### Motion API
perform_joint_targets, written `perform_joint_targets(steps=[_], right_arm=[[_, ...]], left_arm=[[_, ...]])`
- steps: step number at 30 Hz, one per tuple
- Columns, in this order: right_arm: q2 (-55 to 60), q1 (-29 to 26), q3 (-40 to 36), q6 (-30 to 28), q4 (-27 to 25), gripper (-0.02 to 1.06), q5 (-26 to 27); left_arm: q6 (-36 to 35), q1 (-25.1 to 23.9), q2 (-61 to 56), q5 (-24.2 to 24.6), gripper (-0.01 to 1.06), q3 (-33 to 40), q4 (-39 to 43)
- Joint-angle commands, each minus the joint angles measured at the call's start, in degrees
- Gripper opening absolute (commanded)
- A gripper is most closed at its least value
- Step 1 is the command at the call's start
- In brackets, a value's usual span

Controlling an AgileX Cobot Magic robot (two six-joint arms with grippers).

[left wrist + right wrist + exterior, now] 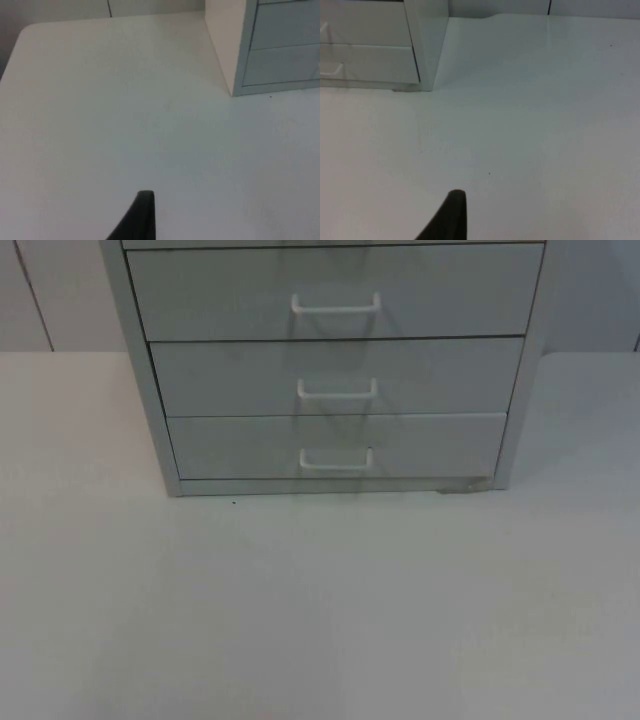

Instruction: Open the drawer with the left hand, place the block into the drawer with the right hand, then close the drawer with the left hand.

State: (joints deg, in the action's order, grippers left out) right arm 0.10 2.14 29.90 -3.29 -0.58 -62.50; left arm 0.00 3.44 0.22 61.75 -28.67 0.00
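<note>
A light grey drawer cabinet [150, 390] stands at the back middle of the white table. Its three lower drawers all sit flush and shut. Each carries a white bar handle; the lowest handle [335, 462] is nearest the table. My left gripper [142, 215] waits above bare table well off the cabinet's left side [225, 45]. My right gripper [450, 215] waits above bare table off the cabinet's right front corner [427, 50].
The white table [320, 620] stretches wide in front of the cabinet and to both sides. A grey partition wall [50, 290] closes the back. A small dark scuff [465, 487] lies at the cabinet's right front foot.
</note>
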Motion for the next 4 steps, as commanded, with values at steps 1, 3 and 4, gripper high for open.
perform_joint_targets(steps=[1,3,4], right_arm=[[-0.10,-0.40,-0.38,-0.16,0.01,1.05,0.76],[-0.10,-0.40,-0.38,-0.16,0.01,1.05,0.76],[-0.10,-0.40,-0.38,-0.16,0.01,1.05,0.76]], left_arm=[[0.00,-2.67,-0.22,-0.14,1.05,0.29,-0.58],[0.00,-3.50,-0.22,-0.14,1.05,0.29,-0.58],[0.00,-4.25,-0.22,-0.14,1.05,0.29,-0.58]])
